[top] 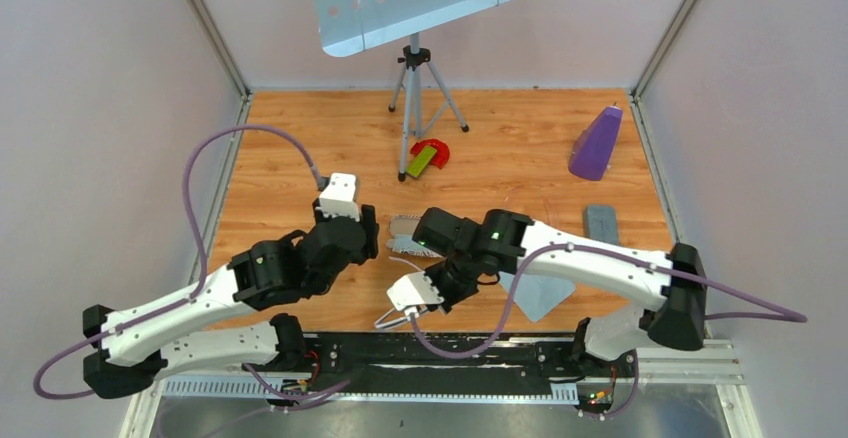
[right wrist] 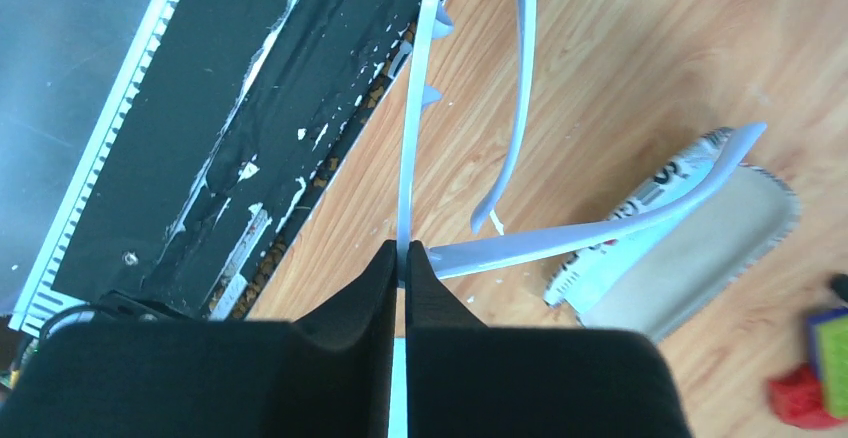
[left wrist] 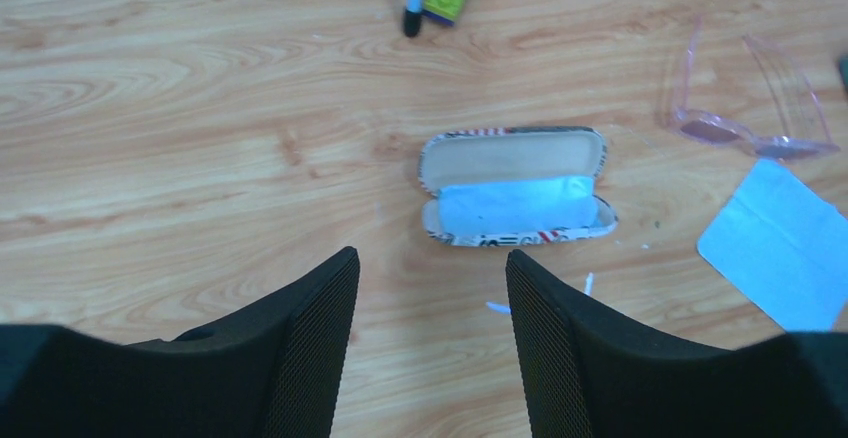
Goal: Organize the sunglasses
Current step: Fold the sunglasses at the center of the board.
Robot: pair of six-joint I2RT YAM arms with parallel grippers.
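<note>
My right gripper [right wrist: 402, 253] is shut on the thin front frame of a pale clear pair of sunglasses [right wrist: 415, 108], held edge-on near the table's front edge. Its slender arms [right wrist: 600, 228] stick out unfolded. From above, that pair [top: 388, 319] pokes out below the right gripper [top: 410, 304]. A second, pink pair of sunglasses [left wrist: 750, 123] lies unfolded on the wood. An open patterned case [left wrist: 515, 188] with a blue cloth inside lies ahead of my left gripper [left wrist: 430, 263], which hangs open and empty above the table.
A flat light blue cloth [top: 541, 296] lies under the right forearm. A grey hard case [top: 601, 223] and a purple cone-like object [top: 596, 144] sit at the right. A red and green toy [top: 428, 157] lies by a tripod [top: 415, 88]. A black rail [top: 450, 353] runs along the near edge.
</note>
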